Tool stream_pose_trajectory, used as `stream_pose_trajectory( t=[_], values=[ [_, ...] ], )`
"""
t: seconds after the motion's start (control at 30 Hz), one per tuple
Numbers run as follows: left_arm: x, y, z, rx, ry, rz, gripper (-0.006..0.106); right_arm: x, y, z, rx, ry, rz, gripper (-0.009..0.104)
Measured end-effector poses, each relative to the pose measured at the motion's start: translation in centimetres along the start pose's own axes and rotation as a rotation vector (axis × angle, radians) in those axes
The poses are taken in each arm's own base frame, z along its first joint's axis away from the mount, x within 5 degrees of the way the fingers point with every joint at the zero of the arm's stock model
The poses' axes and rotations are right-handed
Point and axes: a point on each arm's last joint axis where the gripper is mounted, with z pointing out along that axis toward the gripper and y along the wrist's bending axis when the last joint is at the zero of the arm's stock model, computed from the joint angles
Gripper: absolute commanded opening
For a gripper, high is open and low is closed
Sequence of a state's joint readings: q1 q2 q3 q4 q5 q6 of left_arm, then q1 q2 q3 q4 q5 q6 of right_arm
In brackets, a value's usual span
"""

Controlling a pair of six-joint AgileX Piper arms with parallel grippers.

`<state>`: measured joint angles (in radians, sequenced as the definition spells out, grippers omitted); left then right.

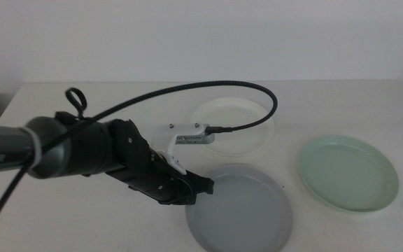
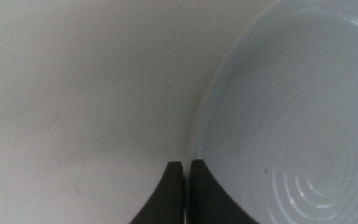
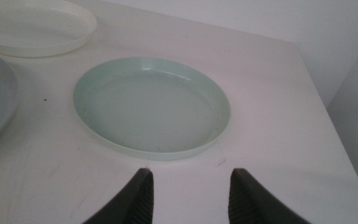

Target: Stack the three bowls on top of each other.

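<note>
On the worktop [image 1: 61,224] we find all three bowls lying apart, none stacked: the white bowl [image 1: 240,126] at the rear, the grey bowl [image 1: 240,210] in front, the mint bowl [image 1: 348,171] to its right. We see the left end effector [image 1: 203,185] at the grey bowl's left rim, its jaws closed to a narrow slit; in the wrist view the rim appears to lie just beside the fingers. The right end effector [image 3: 188,186] waits just short of the mint bowl, jaws partly open and empty. We judge these bowls light, rigid and smooth. We recommend pinching the low rim edge-on, since the wide flat base offers no purchase.
</note>
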<state>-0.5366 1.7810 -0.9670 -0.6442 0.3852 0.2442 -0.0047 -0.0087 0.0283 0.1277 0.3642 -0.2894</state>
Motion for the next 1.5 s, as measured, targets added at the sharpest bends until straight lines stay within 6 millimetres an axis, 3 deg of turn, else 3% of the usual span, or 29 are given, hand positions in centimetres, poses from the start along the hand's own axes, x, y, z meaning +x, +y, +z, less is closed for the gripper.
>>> stream_pose_trajectory(
  t=[0.3, 0.57, 0.67, 0.83, 0.9, 0.97, 1.07, 1.2, 1.27, 1.4, 1.5],
  values=[
    [-0.9, 0.2, 2.3, -0.005, -0.013, -0.050, 0.000, 0.0, 0.0, 0.0, 0.000, 0.001, 0.000, 0.033],
    [-1.7, -0.1, 3.0, 0.004, -0.020, -0.061, 0.004, 0.0, 0.0, 0.0, 0.000, 0.001, 0.000, 0.033],
    [-1.6, -0.1, 3.1, 0.003, -0.017, -0.062, 0.021, 0.0, 0.0, 0.0, 0.000, 0.001, 0.000, 0.033],
    [-1.7, -0.3, 2.6, 0.016, -0.002, -0.053, 0.074, 0.0, 0.0, 0.0, 0.000, 0.001, 0.000, 0.033],
    [-1.6, -0.5, 1.7, 0.027, 0.023, -0.028, 0.094, 0.0, 0.0, 0.0, 0.000, 0.001, 0.000, 0.033],
    [-1.5, -0.5, 0.2, 0.041, 0.057, -0.013, 0.105, 0.0, 0.0, 0.0, 0.000, 0.001, 0.000, 0.033],
    [-2.1, -0.6, -3.6, 0.036, 0.011, 0.006, 0.105, 0.0, 0.0, 0.0, 0.000, 0.001, 0.000, 0.033],
    [-3.2, -1.0, -9.5, -0.032, -0.175, 0.024, 0.105, 0.0, 0.0, 0.0, 0.000, 0.001, 0.000, 0.033],
    [-3.7, -1.0, -11.5, -0.078, -0.254, 0.021, 0.105, 0.0, 0.0, 0.0, 0.000, 0.001, 0.000, 0.033],
    [-5.9, -0.9, -13.9, -0.232, -0.293, 0.014, 0.105, 0.0, 0.0, 0.0, 0.000, 0.001, 0.000, 0.033],
    [-8.4, -1.1, -14.6, -0.348, -0.307, 0.042, 0.105, 0.0, 0.0, 0.0, 0.000, 0.001, 0.000, 0.033]
  ],
)
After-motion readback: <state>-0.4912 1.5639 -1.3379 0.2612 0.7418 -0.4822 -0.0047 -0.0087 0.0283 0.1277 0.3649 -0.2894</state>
